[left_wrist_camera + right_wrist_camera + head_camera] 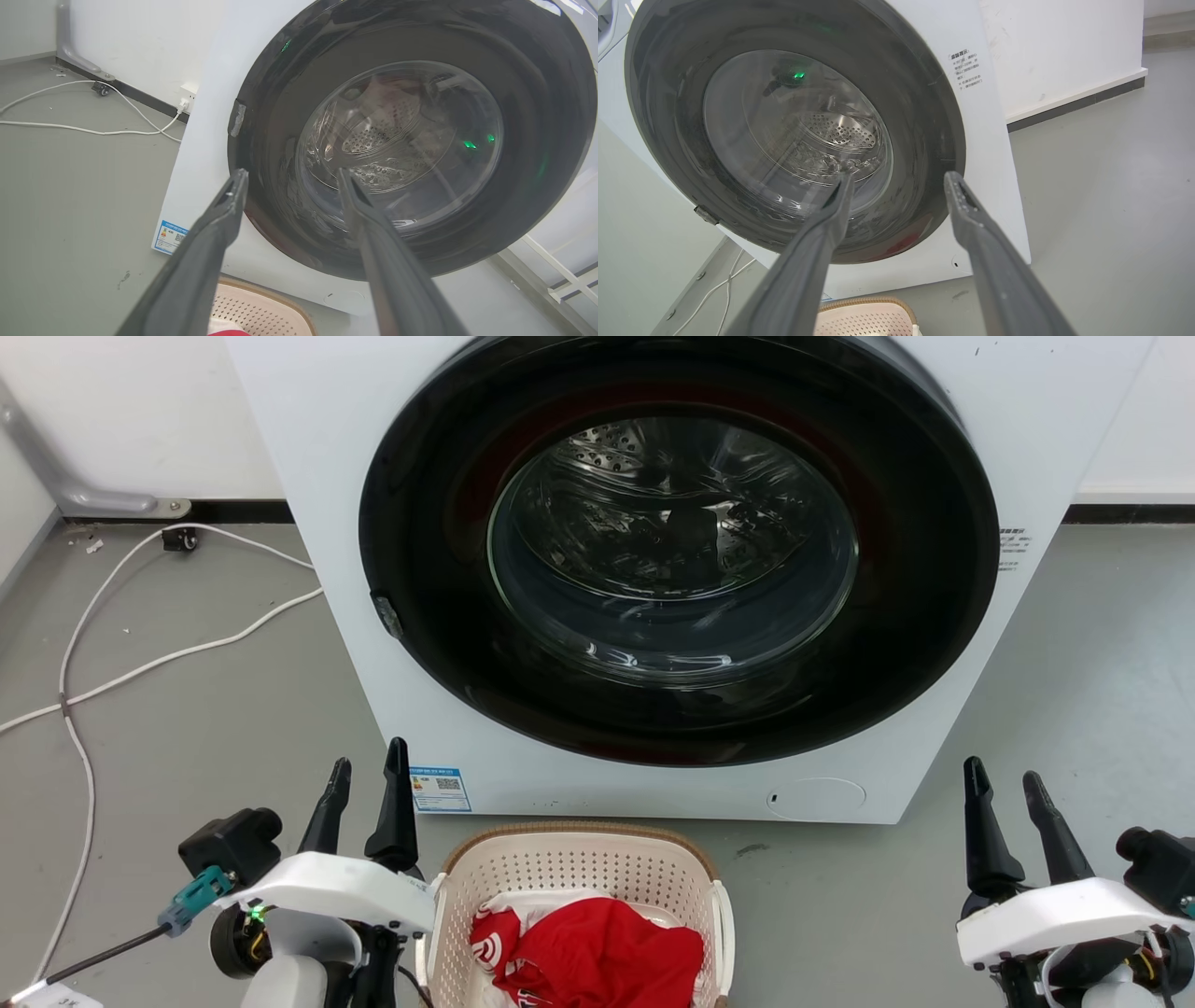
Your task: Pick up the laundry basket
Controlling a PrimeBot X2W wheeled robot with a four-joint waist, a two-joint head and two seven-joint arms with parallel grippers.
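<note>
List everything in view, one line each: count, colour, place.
washing machine: one, white, straight ahead
door: one, black ring around clear glass, on the machine's front
label: one, blue, lower left of the machine's front
laundry basket: one, cream with a brown rim, on the floor before the machine
cloth: one, red, inside the basket
cable: white, on the grey floor left of the machine
left gripper: dark fingers, open, left of the basket
right gripper: dark fingers, open, far right of the basket
</note>
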